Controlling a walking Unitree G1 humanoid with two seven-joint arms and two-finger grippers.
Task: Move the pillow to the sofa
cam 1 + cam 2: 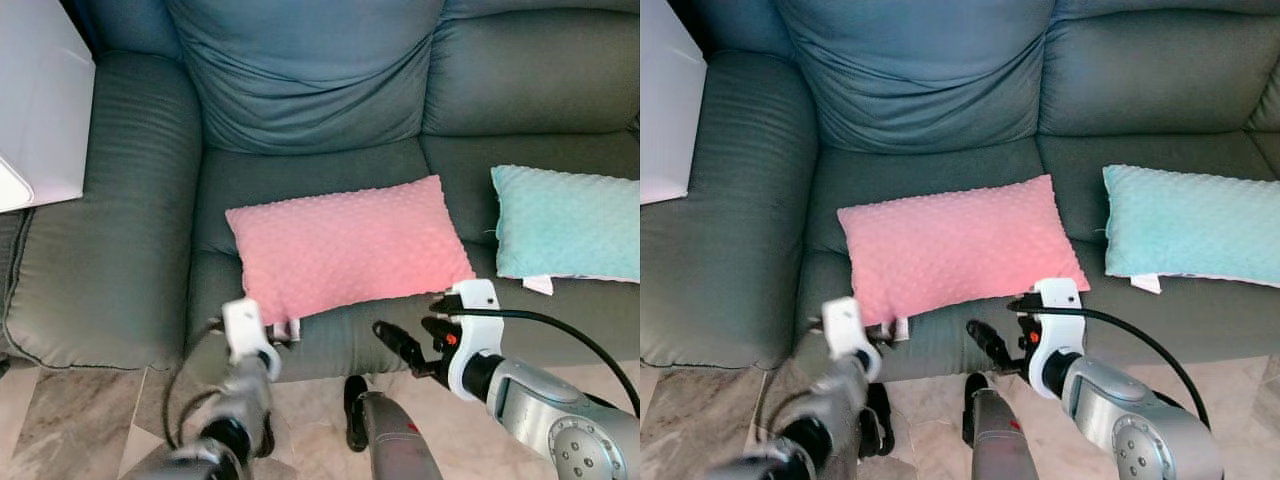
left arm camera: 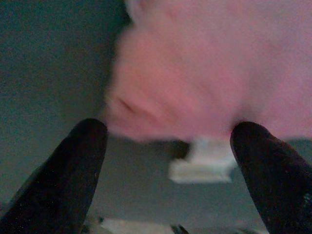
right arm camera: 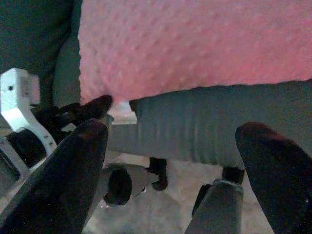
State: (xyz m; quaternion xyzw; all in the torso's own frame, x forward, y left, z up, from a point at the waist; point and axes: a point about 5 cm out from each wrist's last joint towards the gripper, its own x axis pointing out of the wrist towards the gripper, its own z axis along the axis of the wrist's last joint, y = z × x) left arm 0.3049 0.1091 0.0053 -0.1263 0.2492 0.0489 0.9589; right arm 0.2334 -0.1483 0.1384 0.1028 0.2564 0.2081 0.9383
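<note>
Pink pillow (image 1: 345, 248) lay flat on the seat of the grey-green sofa (image 1: 110, 260), its near edge short of the cushion front, apparently set down where the task wanted it. A teal pillow (image 1: 570, 222) rested to its right. Both grippers hovered just off that near edge: the left gripper (image 2: 168, 161) with fingers spread and empty near the white tag (image 2: 204, 163), the right gripper (image 3: 170, 161) likewise spread, holding nothing. No containers appeared.
</note>
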